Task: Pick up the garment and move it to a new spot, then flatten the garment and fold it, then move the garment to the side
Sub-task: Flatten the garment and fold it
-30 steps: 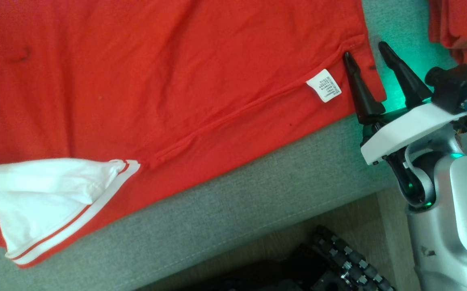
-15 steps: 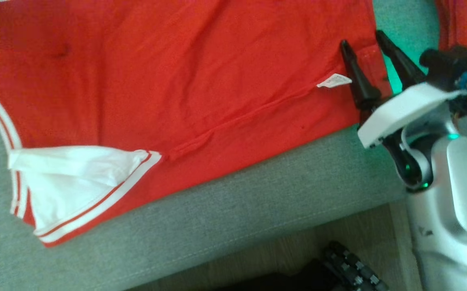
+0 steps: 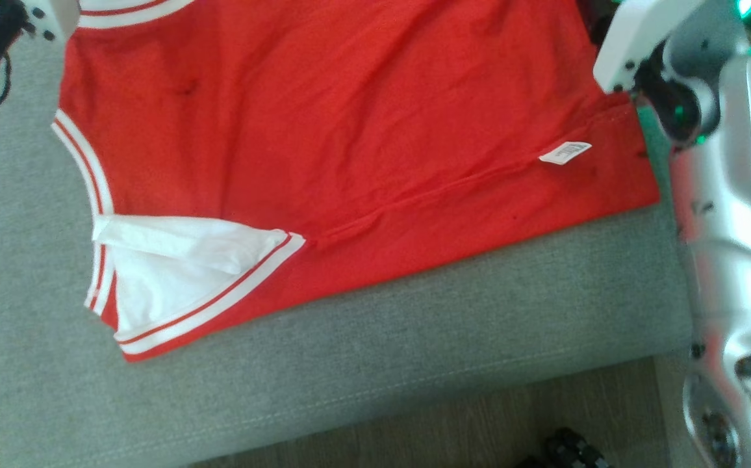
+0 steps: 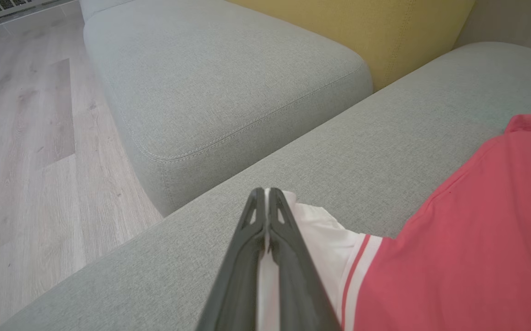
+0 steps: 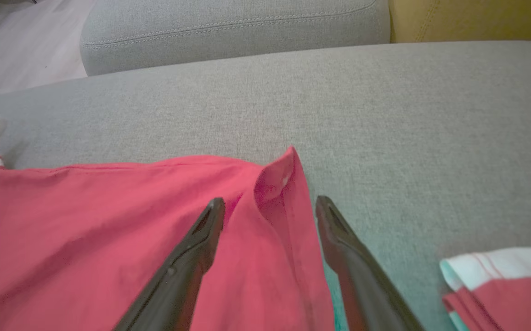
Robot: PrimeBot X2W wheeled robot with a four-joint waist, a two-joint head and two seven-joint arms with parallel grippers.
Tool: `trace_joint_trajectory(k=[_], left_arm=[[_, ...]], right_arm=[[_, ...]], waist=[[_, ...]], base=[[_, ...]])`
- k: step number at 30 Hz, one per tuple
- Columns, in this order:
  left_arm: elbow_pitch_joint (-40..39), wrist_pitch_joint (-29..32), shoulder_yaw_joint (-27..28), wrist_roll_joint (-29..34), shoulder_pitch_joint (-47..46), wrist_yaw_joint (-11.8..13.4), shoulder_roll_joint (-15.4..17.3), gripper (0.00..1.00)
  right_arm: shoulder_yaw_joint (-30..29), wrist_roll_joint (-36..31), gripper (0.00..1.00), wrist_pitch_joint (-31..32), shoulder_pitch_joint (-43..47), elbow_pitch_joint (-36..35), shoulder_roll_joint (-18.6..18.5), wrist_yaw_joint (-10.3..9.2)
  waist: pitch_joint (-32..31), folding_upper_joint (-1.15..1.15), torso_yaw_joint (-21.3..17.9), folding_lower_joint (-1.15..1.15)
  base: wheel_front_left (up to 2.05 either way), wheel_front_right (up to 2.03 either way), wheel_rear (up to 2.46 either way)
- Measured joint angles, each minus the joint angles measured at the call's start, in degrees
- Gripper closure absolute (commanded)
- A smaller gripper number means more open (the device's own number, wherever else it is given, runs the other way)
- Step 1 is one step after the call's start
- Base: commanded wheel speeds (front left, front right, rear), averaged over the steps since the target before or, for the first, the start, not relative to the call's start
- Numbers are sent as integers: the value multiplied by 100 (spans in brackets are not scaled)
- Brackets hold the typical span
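Since a second ago the head camera has swung, so we log the whole picture's shift as our own, not the cloth's. Real changes: the label [image 3: 565,153] lay flat with its print up, then showed folded, nearly edge-on, and now shows its print again. The right forearm [image 3: 733,195] has climbed to the top right of the head view.

Sofa seat [image 3: 414,338]: grey weave, carries everything. Both pincers work over it.

Garment [image 3: 362,130]: red with white striped trim, spread on the seat between the two pincers. Its long axis runs from one pincer to the other, with the sleeve end toward the left pincer [image 4: 265,191] and the hem end toward the right pincer [image 5: 269,202]. In the head view the near edge climbs slightly toward the right pincer.

Second garment [image 5: 499,285]: folded, red and white, just right of the right pincer's right finger.

Near white sleeve [image 3: 174,273]: folded over on itself, well apart from both pincers.

Left pincer: fingers pressed together, clamped on the garment's white trimmed edge [image 4: 325,234]. A strip of white shows between them.

Right pincer: jaws wide apart, holding nothing. The hem corner [image 5: 280,177] stands up curled between the fingertips. The left finger is over red cloth, the right finger over bare seat just beside the hem.
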Motion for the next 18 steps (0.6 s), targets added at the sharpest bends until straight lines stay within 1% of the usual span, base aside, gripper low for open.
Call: trace_joint_trajectory(k=[3,6,11,12,14,16,18], left_arm=[[-13,-15,-121,-66,-1,0,-5,100],[-13,-15,-257,-103,-5,0,-9,100],[-4,-14,-426,-104,-30,0,-12,100],[4,-15,-444,-105,-35,0,-16,100],[14,-16,-490,-158,-60,0,-19,100],[44,-42,-559,-164,-101,0,-24,100],[66,-48,-594,-179,-141,0,-44,100]], right_arm=[[-20,-293,0,104,-490,700,-9,0],[37,-390,0,192,-889,1312,-20,0],[83,-691,1,192,-1269,2076,-24,0],[68,-735,22,190,-1316,2195,-24,0],[-24,-826,53,123,-1407,2390,-23,0],[-141,-935,65,30,-1512,2564,-29,0],[-288,-1071,95,-74,-1611,2714,-30,0]], waist=[[-57,0,76,0],[-83,0,127,0],[-83,0,175,0],[-80,0,183,0],[-70,0,198,0],[-60,0,214,0],[-49,0,236,0]], base=[[0,0,0],[0,0,0],[0,0,0],[0,0,0],[0,0,0],[0,0,0],[0,0,0]])
